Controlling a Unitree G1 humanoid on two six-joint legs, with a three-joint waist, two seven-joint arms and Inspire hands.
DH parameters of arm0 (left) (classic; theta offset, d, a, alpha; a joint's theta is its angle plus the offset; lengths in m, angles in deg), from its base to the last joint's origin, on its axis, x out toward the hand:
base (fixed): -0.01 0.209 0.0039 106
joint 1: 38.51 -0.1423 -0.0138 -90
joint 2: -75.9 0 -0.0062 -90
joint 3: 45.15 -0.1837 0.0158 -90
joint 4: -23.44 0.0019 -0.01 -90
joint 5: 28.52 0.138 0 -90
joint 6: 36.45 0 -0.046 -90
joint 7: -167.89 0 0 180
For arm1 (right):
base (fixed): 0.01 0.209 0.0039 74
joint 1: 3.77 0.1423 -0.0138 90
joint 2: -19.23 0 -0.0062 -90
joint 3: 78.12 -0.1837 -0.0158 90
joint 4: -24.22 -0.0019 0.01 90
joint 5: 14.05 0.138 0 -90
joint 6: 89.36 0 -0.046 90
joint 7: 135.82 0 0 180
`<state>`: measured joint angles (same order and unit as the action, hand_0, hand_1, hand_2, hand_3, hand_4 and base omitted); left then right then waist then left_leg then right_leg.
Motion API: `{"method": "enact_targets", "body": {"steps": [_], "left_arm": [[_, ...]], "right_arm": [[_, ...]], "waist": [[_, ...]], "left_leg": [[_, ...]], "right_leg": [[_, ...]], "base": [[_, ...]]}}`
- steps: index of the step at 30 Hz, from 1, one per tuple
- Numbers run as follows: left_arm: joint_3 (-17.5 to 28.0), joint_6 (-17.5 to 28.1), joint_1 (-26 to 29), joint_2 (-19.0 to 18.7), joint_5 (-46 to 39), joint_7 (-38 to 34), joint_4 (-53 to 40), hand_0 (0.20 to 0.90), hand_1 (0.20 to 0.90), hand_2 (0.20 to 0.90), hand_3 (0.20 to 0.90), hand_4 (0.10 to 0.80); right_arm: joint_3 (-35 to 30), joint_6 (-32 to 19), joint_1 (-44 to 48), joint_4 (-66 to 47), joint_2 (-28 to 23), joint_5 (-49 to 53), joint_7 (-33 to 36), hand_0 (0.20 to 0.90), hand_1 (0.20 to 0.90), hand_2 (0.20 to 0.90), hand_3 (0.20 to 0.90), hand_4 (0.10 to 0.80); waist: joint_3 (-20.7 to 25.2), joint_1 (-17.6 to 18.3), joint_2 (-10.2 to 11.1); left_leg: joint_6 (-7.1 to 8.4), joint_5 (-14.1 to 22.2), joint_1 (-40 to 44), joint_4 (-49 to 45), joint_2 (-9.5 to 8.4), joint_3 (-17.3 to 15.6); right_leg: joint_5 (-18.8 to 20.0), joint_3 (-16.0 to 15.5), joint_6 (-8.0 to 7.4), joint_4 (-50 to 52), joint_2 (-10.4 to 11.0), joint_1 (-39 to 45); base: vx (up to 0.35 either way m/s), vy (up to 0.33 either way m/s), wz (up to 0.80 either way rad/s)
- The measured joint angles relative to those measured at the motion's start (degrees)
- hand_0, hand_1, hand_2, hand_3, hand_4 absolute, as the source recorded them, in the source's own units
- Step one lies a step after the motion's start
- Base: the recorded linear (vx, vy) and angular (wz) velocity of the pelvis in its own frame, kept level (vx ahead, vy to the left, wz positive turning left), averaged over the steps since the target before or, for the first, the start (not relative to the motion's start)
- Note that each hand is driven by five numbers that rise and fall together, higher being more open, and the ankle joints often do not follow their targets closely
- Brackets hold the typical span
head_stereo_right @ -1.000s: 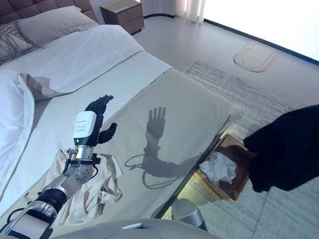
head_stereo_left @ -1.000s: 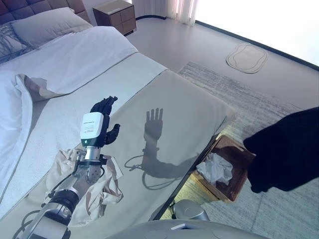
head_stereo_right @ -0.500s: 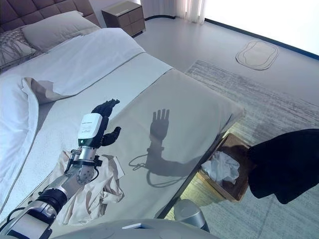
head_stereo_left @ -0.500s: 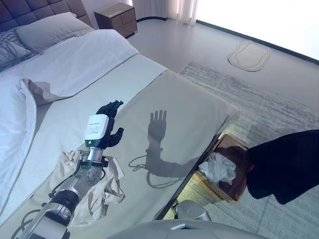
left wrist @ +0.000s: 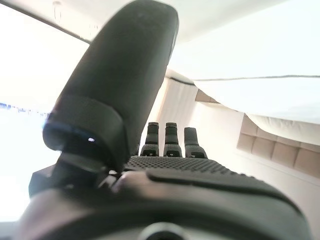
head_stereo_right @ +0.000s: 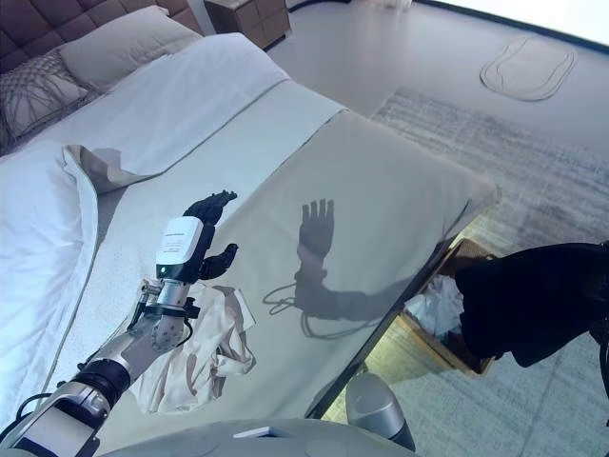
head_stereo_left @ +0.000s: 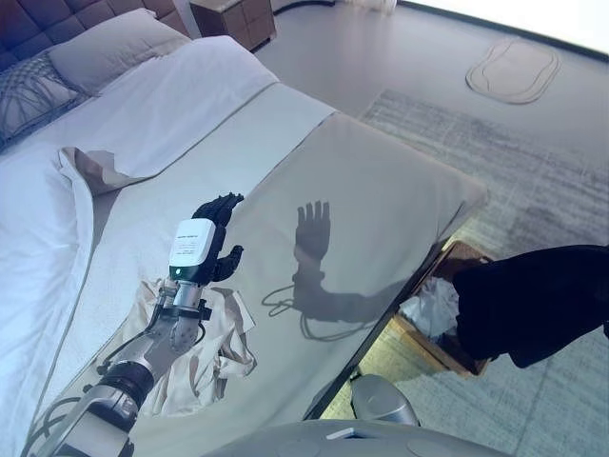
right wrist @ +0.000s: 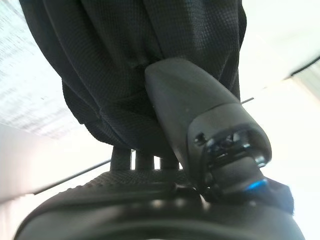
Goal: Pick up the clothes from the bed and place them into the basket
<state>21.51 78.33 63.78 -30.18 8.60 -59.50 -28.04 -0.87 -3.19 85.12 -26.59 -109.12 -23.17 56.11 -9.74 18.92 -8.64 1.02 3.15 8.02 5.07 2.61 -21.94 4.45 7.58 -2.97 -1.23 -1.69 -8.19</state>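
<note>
A black garment (head_stereo_left: 533,300) hangs from my right hand and covers the right part of the brown wicker basket (head_stereo_left: 464,253) on the floor beside the bed. In the right wrist view my right hand (right wrist: 150,200) has its thumb (right wrist: 195,100) pressed onto the black cloth (right wrist: 125,60), with the fingers behind it. A white cloth (head_stereo_left: 433,309) lies in the basket. A cream garment (head_stereo_left: 219,347) lies crumpled on the bed's near edge under my left arm. My left hand (head_stereo_left: 214,228) is raised above the bed, open and empty; it also shows in the left wrist view (left wrist: 190,175).
The bed has a beige cover (head_stereo_left: 381,190), a folded-back white duvet (head_stereo_left: 38,238) and pillows (head_stereo_left: 105,48) at the head. A wooden nightstand (head_stereo_left: 233,14) stands beyond. A grey rug (head_stereo_left: 533,162) and an oval mat (head_stereo_left: 512,69) lie on the floor.
The camera has shifted. The black garment has moved left and now overlaps the basket's right side. My left hand has stayed raised and open.
</note>
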Motion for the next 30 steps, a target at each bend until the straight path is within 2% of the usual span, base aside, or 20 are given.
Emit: {"method": "enact_targets", "body": {"steps": [7,8,17,30], "left_arm": [[-1.2,0.0,2.4,0.0,0.0,-0.2,-0.5,0.9,0.9,0.9,0.9,0.8],[-1.3,0.0,2.5,0.0,0.0,-0.3,-0.8,0.9,0.9,0.9,0.9,0.8],[-2.1,-1.7,4.9,0.0,-1.0,-0.5,-2.3,0.9,0.9,0.9,0.9,0.8],[-2.2,-2.1,5.0,0.0,-2.3,-0.4,-2.2,0.9,0.9,0.9,0.9,0.8]], "right_arm": [[0.3,0.6,5.2,5.5,0.5,-0.2,-1.3,0.3,0.3,0.3,0.2,0.1],[0.3,0.7,5.6,6.2,0.7,-0.2,-1.3,0.9,0.9,0.9,0.9,0.8],[2.5,0.2,7.2,10.4,1.4,-0.5,-1.3,0.9,0.9,0.9,0.9,0.8],[2.4,-1.2,7.6,7.0,1.4,-0.5,-1.3,0.9,0.9,0.9,0.9,0.8]], "waist": [[-3.3,0.3,-2.6],[-3.4,0.3,-2.7],[-3.6,0.1,-2.9],[-3.9,0.1,-2.6]], "left_leg": [[0.01,0.0,0.1,0.0,-0.06,-1.1],[0.01,0.0,0.1,0.0,-0.05,-1.2],[0.09,-0.1,0.1,0.0,0.0,-1.2],[0.09,-0.1,0.7,0.0,0.24,-0.3]], "right_leg": [[0.0,1.1,0.0,0.0,-0.2,-0.4],[0.0,1.1,0.0,-0.1,-0.3,-0.4],[0.0,1.0,0.01,-0.1,-0.2,-0.3],[0.0,0.0,0.05,-0.1,-0.2,0.7]], "base": [[-0.001,0.007,-0.09],[0.0,0.0,0.0],[0.0,0.0,0.0],[0.029,-0.009,0.03]]}}
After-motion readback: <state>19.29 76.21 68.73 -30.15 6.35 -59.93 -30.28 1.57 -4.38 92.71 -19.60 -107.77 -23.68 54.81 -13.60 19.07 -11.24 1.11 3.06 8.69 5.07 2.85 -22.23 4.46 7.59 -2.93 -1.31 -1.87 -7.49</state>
